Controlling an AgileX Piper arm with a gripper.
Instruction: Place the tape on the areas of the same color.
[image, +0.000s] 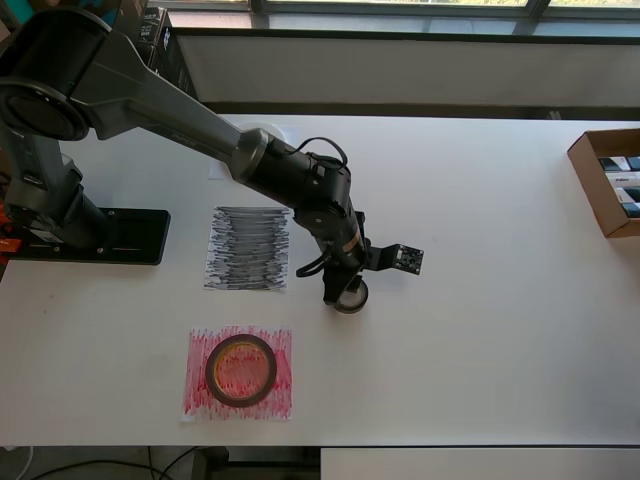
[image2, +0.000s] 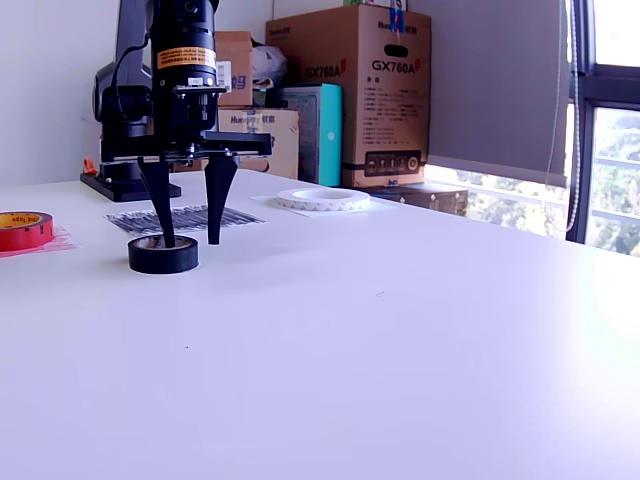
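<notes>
The gripper (image2: 188, 240) points straight down at the small black roll (image2: 163, 254), which lies flat on the bare white table (image: 480, 300), just beside the black-streaked paper (image: 248, 248) on the overhead view's right. In the exterior view the jaws stand apart: one finger (image2: 158, 205) dips into the roll's centre hole and the other hangs outside its wall, so they straddle one side of the ring without pressing on it. The dark-red ring with its yellowish core (image: 241, 369) sits flat on the red-streaked paper (image: 238, 373), near the table's front edge in the overhead view. The white ring (image2: 323, 199) rests on the plain white paper (image2: 300, 208) farther back, mostly hidden by the arm from above. At the overhead view's right edge an open cardboard box (image: 607, 180) holds several small packages with dark and light faces, too small to identify.
</notes>
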